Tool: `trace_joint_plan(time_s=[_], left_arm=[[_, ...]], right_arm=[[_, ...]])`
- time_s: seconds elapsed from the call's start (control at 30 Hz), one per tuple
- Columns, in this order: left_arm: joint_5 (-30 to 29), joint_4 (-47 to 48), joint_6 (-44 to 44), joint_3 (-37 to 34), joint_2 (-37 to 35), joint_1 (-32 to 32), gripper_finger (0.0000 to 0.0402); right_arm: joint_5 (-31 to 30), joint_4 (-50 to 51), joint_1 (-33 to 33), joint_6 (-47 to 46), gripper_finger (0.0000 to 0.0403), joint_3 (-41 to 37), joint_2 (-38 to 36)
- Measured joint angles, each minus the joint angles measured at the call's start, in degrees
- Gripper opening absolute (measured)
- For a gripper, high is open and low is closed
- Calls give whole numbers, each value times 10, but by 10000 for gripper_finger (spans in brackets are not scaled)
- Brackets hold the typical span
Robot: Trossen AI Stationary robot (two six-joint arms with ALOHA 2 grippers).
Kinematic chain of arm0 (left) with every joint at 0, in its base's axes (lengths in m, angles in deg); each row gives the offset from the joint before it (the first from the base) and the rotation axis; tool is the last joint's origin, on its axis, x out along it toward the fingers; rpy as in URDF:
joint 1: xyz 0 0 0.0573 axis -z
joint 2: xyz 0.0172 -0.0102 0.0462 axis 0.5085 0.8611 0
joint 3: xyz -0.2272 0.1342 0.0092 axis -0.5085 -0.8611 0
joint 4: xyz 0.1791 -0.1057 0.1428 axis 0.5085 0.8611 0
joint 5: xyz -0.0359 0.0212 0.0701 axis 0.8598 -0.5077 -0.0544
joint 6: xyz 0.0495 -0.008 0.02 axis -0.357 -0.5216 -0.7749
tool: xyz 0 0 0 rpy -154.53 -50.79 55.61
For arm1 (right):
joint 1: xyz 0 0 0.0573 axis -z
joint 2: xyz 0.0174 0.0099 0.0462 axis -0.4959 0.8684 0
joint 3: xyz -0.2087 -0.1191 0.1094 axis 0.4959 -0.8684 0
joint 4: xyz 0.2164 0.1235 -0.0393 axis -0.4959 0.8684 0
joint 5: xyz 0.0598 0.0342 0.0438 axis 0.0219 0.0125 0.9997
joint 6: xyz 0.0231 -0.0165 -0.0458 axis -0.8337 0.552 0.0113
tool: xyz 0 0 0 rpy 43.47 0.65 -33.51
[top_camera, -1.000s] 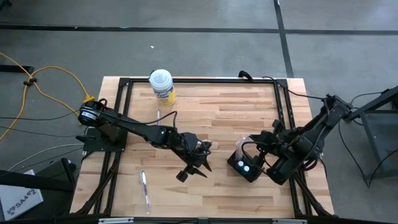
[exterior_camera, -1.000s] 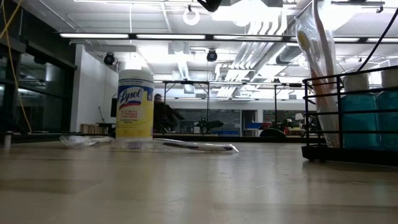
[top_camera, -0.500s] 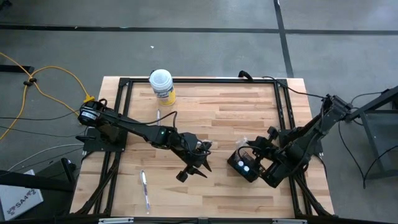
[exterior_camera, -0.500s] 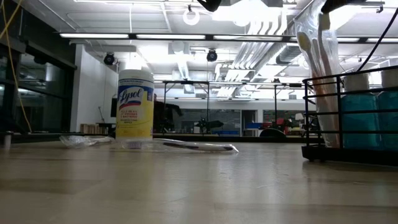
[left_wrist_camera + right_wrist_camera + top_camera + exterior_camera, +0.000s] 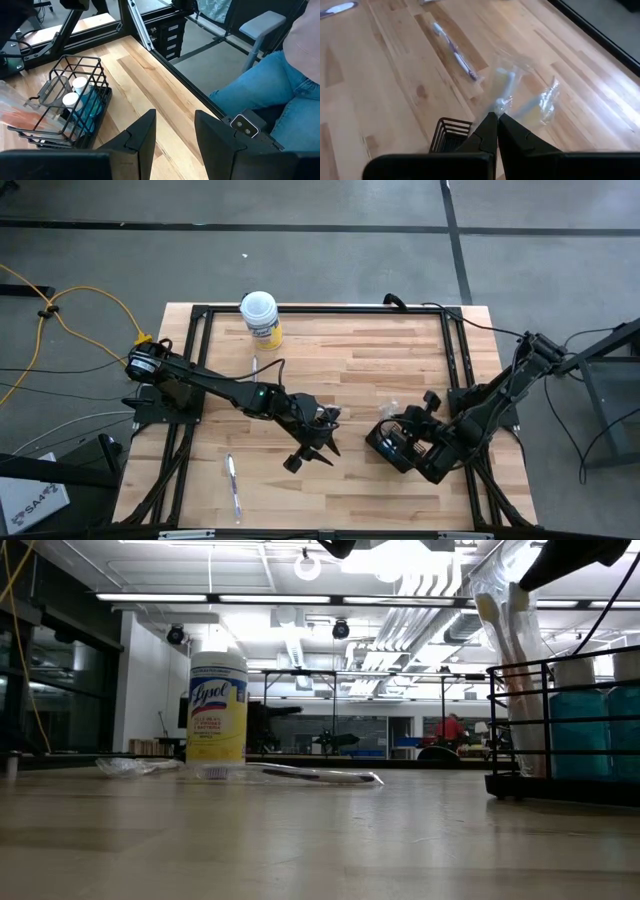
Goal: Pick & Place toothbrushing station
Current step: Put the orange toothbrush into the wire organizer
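- Two arms over the desk (image 5: 350, 350): right gripper (image 5: 497, 119), jaws pressed together, above the toothbrushing station (image 5: 392, 446).
- Left gripper (image 5: 318, 442) hangs mid-desk, jaws spread.

toothbrushing station (image 5: 392, 446) | black wire caddy, upright | holds blue white-capped bottles and bagged toothbrushes | on bench toward right edge, nearer front

We see the toothbrushing station (image 5: 392, 446) on the table (image 5: 380, 350) right of centre, under the right gripper (image 5: 408, 442); the left gripper (image 5: 322, 442) sits mid-table; a canister (image 5: 260, 318) stands at the far edge; a toothbrush (image 5: 233, 487) lies near-left.
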Motion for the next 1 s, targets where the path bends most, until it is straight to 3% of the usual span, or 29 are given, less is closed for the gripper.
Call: trace_joint_plan(time_s=[0.43, 0.77, 1.0], left_arm=[[0, 0, 4, 0, 0, 0, 132], [0, 0, 6, 0, 0, 0, 132], [0, 0, 9, 0, 0, 0, 132]], right_arm=[[1, -37, 0, 74, 8, 0, 0], [2, -29, 0, 88, 90, 0, 0], [-2, -18, 2, 89, 102, 0, -25]])
